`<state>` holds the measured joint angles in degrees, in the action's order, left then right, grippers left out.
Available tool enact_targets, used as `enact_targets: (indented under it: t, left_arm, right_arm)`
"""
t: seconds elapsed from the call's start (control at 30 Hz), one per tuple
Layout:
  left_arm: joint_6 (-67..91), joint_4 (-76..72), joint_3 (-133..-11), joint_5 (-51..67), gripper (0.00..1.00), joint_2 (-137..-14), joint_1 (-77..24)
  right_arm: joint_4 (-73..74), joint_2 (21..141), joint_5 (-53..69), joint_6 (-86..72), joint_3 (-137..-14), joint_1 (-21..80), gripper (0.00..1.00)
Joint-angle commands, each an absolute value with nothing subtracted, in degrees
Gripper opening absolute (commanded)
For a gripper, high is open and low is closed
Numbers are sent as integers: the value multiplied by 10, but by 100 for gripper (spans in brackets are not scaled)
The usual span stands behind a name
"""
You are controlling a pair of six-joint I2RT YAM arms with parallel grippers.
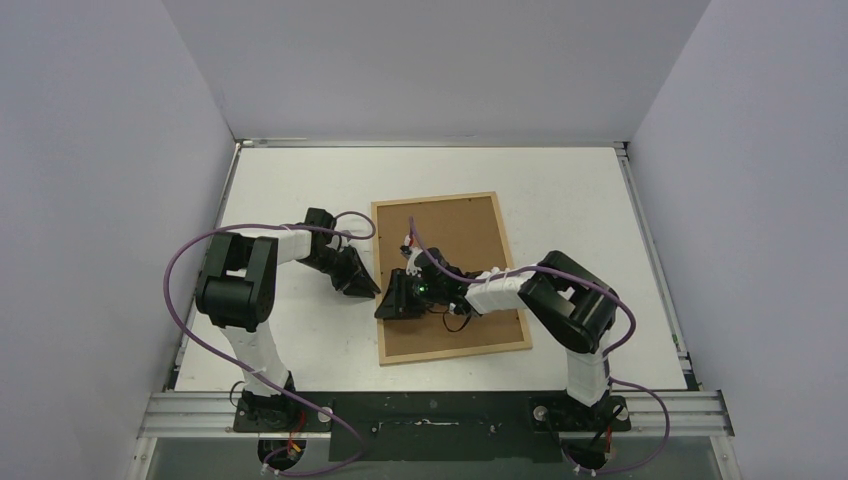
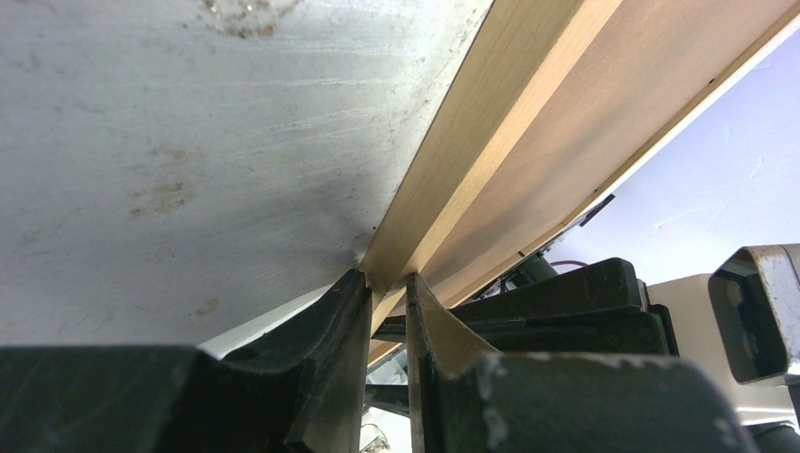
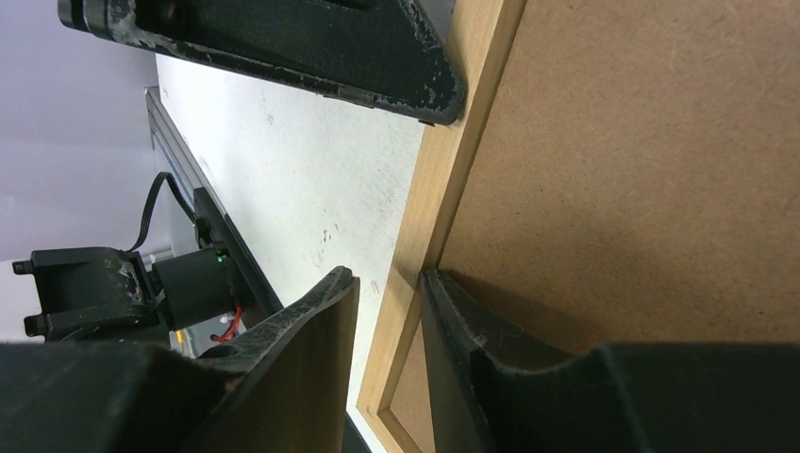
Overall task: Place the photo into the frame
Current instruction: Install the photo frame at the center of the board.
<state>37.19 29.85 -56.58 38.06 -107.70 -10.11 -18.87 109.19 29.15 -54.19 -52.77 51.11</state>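
Nearest the right wrist camera are the two dark fingers of the right end effector. They stand partly apart, one on each side of the light-wood rim of the frame. A small gap shows beside the rim, so they clamp nothing.

The frame lies back side up near the middle of the white bench, with its brown board on top. The photo is not visible in any view, so I cannot tell where it is.

The left end effector is closed narrowly on the left rim of the frame.

I judge that the step in hand is handling the frame by its left edge, perhaps to turn it. To do this well, one end effector should pinch the thin rim firmly while the other takes a new hold. Any lift should be slow, because the board could shift.

The top view gives the whole layout: both end effectors meet at the left side of the frame, toward its near corner. It hides how the jaws stand. Only the wrist views show the jaws around the rim. The right wrist view also shows the tip of the other arm's finger resting on the rim farther along.
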Motion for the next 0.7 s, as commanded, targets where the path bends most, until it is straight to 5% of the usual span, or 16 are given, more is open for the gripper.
enact_targets:
  t: [0.0, 0.13, 0.4, 0.67]
  left_arm:
    - [344, 320, -536, 218, 17, -1126, -118]
    - [343, 322, -535, 216, 17, -1123, -118]
    - [343, 322, -537, 215, 17, -1126, -120]
    - [344, 323, -536, 214, 17, -1126, -121]
  right_arm:
    - [-174, 1066, 250, -517, -514, 516, 34]
    - [-239, 1040, 255, -534, -499, 516, 32]
    - [-285, 1042, 282, -544, -488, 519, 13]
    - [-254, 1077, 287, -543, -510, 526, 12]
